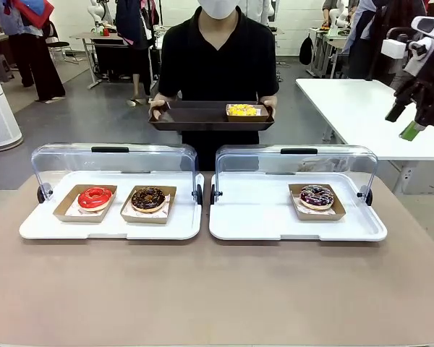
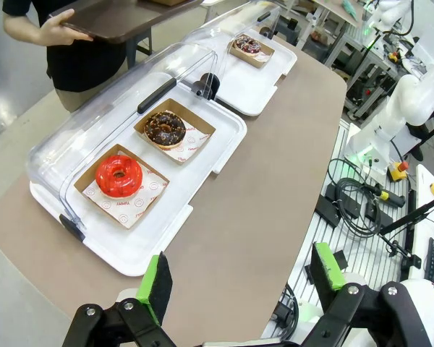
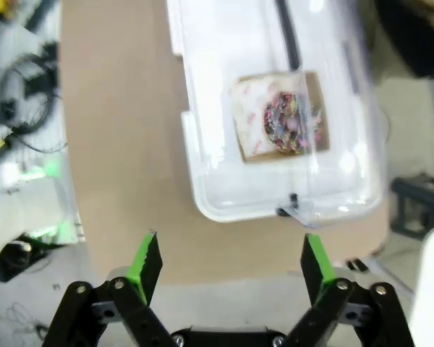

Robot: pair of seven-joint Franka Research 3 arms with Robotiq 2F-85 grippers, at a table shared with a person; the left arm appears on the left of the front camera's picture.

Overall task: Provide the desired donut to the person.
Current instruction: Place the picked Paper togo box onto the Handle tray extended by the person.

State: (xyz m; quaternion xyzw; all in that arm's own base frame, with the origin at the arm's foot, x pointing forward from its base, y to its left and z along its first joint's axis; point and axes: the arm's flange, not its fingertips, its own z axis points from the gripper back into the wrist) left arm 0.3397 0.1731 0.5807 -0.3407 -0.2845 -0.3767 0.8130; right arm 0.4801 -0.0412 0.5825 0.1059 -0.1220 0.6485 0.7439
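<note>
On dark tray (image 1: 195,116) held by person (image 1: 217,65): yellow-topped donut (image 1: 241,110) in cardboard boat (image 1: 243,117). Left hand (image 2: 240,271), right hand (image 3: 230,246) wide open, empty.

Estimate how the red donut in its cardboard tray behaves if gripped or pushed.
Red donut: glossy glaze, probably slick and easily marred. Its cardboard tray looks thin and open-topped, so likely light and apt to flex if pinched by one wall. Sitting flat on the white serving tray, it should slide rather than tip.
</note>
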